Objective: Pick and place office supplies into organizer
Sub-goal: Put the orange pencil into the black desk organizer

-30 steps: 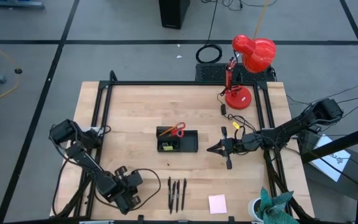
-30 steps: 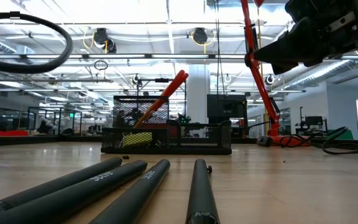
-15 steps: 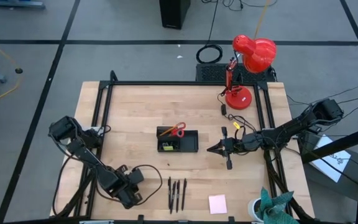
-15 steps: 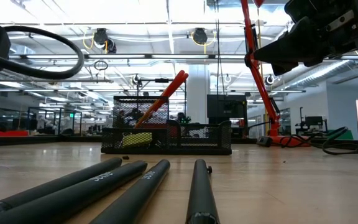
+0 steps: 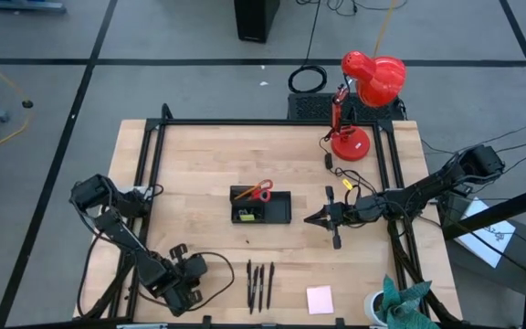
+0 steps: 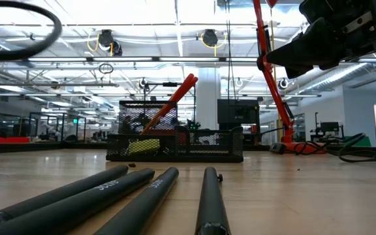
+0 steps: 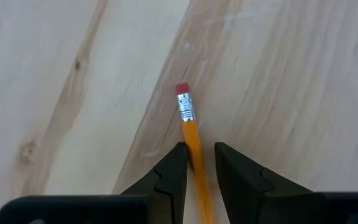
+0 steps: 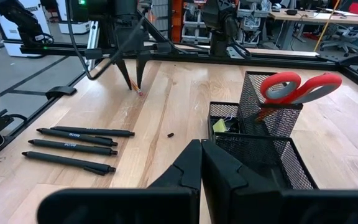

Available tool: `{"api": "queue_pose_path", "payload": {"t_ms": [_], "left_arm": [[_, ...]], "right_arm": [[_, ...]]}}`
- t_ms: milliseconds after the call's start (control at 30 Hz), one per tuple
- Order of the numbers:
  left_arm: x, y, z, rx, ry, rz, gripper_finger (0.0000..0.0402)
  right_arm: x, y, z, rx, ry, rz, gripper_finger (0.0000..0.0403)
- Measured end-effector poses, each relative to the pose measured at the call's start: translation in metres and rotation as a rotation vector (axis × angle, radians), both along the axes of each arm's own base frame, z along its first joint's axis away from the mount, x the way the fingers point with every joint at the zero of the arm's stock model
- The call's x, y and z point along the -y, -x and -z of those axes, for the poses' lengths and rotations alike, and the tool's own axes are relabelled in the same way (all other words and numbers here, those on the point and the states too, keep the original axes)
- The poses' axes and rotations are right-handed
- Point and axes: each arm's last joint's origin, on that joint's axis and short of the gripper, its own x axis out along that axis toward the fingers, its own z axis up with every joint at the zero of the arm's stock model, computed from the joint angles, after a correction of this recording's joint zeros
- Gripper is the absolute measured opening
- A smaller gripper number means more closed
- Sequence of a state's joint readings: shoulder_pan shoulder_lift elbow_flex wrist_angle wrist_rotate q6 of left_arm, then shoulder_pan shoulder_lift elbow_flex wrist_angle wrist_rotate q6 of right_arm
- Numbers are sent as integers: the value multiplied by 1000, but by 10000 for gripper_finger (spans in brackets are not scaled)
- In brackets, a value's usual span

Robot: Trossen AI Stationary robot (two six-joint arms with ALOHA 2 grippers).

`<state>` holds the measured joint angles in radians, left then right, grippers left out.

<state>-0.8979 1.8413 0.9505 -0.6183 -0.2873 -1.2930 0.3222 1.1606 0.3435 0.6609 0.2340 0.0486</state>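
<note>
My left gripper (image 5: 183,285) stands near the table's front left corner, pointing steeply down, part open around an orange pencil (image 7: 191,130). The pencil (image 8: 135,86) is between the fingertips. The black mesh organizer (image 5: 261,206) sits mid-table, and red-handled scissors (image 8: 297,87) stand in its tall cup with a yellow block (image 8: 219,124) beside it. Four black pens (image 5: 260,285) lie side by side near the front edge, and a pink sticky pad (image 5: 319,299) lies to their right. My right gripper (image 5: 310,219) hovers shut and level just right of the organizer. My left gripper has the pencil's shaft (image 7: 195,163) loose between its two fingers, well back from the eraser. The fingers come from above, slanting down, and the pencil lies between them. Whether the red eraser end (image 7: 182,90) touches the wood I cannot tell.
A red desk lamp (image 5: 363,100) stands at the far right corner with cables trailing toward the right arm. Black frame rails (image 5: 153,164) border the table. Bare wood lies between the left gripper and the organizer (image 8: 260,143).
My left gripper has swung a little toward the organizer and come back to the front left corner, rolling its wrist somewhat, with the pencil not yet gripped. My right arm has kept still.
</note>
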Motion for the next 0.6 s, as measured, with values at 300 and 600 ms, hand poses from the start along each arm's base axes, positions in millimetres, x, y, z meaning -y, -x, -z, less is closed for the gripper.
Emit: {"api": "queue_pose_path", "payload": {"t_ms": [300, 600], "left_arm": [[1, 2, 1, -1, 9, -36, 92], [2, 1, 1, -17, 33, -17, 92]], "right_arm": [[0, 0, -1, 9, -14, 2, 4], [0, 0, -2, 16, -16, 2, 4]]}}
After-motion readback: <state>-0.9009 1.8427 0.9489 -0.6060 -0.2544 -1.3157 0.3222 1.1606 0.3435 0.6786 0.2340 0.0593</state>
